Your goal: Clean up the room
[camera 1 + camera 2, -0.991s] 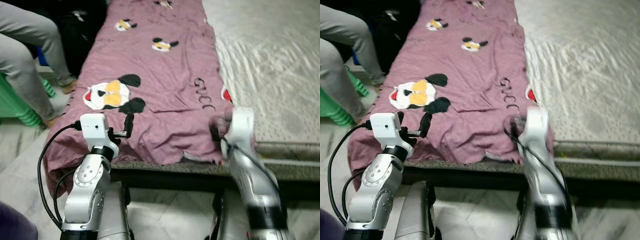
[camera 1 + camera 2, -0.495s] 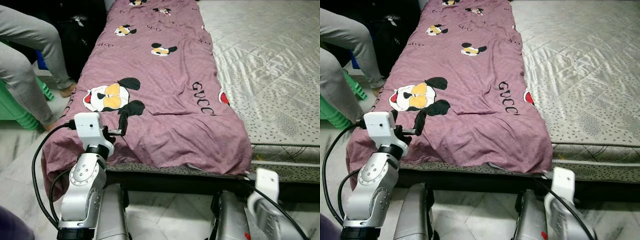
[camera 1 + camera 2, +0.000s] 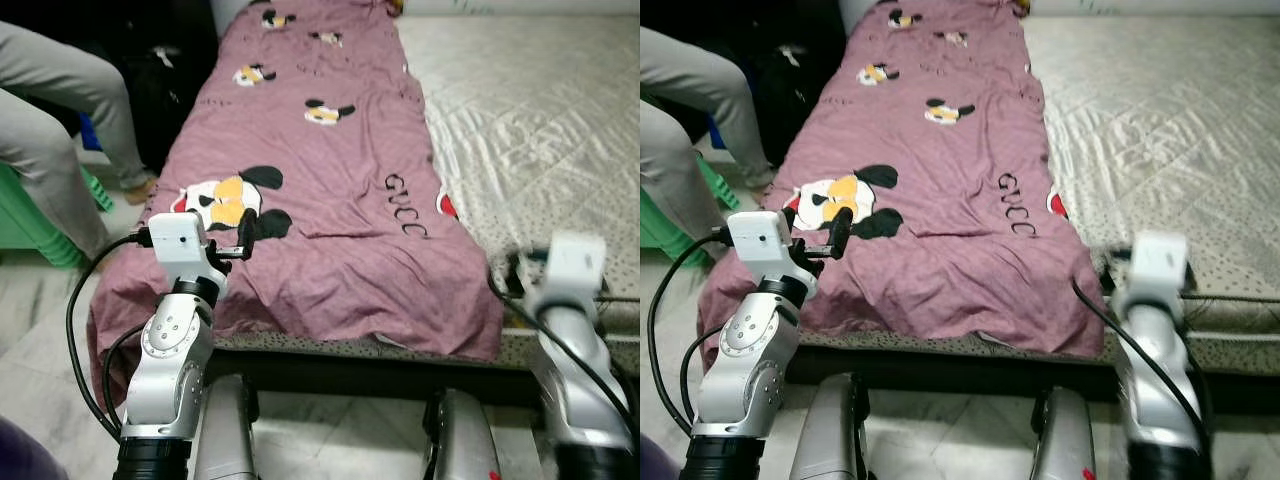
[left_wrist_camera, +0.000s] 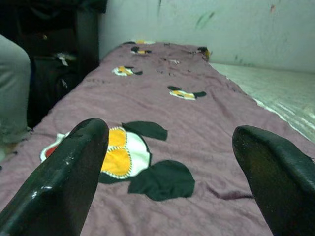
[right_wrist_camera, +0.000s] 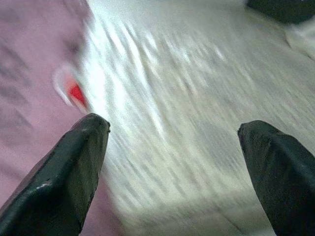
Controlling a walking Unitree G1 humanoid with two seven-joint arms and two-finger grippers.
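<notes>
A mauve bedsheet point(image 3: 330, 200) printed with black, white and yellow cartoon mice and black lettering covers a silvery-grey mattress point(image 3: 530, 110), seemingly quilted and dotted.

A home bedroom: a purple cartoon-print blanket point(image 3: 320, 200) lies on a quilted mattress point(image 3: 540, 130).

Blanket point(image 3: 330, 190) on mattress's point(image 3: 540, 130) left half

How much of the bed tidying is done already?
Not much looks done yet. The purple blanket lies spread over one side of the bed, wrinkled at its near end, with the grey mattress bare beside it. Both grippers are open and hold nothing: the left gripper points over the blanket, the right gripper at the mattress. Folding or straightening is left.
</notes>
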